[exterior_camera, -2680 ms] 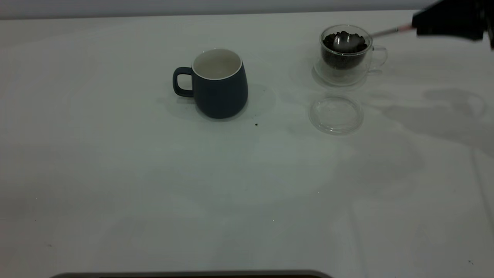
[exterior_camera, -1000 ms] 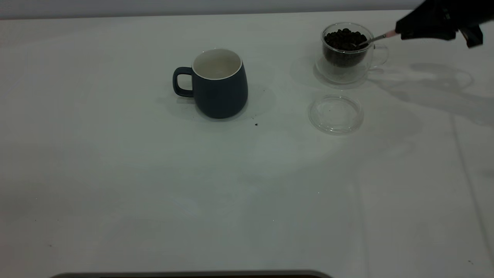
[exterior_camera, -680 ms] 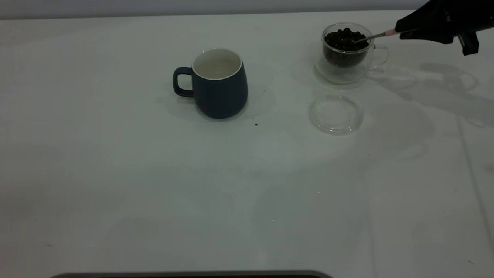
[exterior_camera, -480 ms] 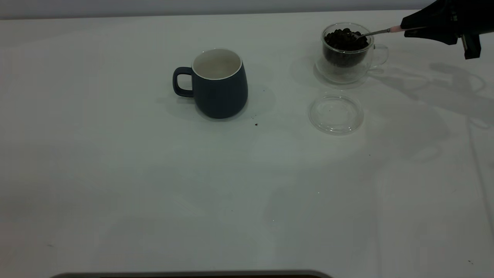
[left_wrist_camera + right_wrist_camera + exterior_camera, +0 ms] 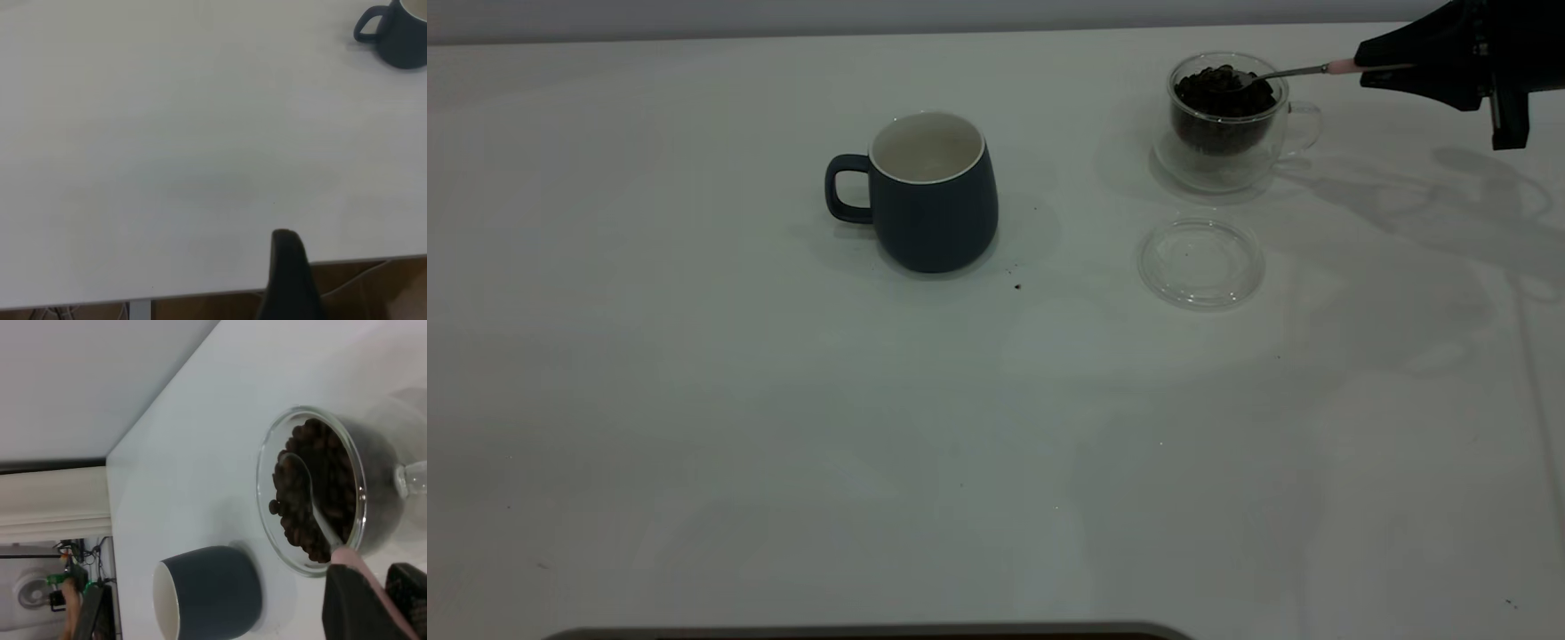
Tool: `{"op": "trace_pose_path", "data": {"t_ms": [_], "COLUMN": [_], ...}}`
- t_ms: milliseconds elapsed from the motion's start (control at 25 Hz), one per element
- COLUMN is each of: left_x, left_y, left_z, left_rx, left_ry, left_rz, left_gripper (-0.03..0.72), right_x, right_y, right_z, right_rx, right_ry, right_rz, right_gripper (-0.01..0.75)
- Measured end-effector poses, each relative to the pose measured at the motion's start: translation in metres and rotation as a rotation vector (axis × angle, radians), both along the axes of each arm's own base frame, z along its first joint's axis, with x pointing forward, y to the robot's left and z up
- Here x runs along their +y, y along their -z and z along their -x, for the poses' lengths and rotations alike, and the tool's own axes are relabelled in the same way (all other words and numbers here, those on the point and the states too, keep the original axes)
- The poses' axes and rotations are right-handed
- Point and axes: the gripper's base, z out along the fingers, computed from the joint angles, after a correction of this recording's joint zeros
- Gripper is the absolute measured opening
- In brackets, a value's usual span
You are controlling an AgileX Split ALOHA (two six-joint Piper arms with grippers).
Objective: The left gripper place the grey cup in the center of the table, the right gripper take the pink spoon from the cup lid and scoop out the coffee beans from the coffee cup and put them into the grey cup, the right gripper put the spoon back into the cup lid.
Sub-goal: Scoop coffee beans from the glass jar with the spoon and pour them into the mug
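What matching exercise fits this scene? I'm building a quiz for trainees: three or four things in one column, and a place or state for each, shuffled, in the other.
Things:
1. grey cup
2. coffee cup
3. cup lid
4. pink spoon

States:
A. lying bare on the table
B. held by the right gripper
C. holds no beans
D. full of coffee beans

Pairs: 1-C, 2-D, 3-A, 4-B

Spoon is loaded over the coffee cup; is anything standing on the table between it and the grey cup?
Nothing visible does. The right gripper holds the pink spoon with its bowl at the coffee cup. Between there and the grey cup is bare table. The cup lid lies nearer the camera, off that line.
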Motion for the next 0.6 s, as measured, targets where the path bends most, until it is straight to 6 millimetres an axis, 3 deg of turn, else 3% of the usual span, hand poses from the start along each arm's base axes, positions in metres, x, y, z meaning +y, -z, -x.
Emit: {"op": "trace_pose_path", "data": {"t_ms": [400,600], "left_x": [0.000,0.000], "left_y": [0.000,0.000], "left_z": [0.000,0.000], "left_rx": [0.000,0.000], "left_ry": [0.000,0.000], "left_rz": [0.000,0.000], "left_gripper": [0.567,0.567], "right_x": [-0.005,0.012], "right_y": [-0.005,-0.008], "right_z": [0.004,0.002], "right_rx": [-0.015,-0.021], "right_ry": [-0.029,-0.065], "right_rz": [-0.070,-0.107], "right_gripper": [0.098,0.098]}}
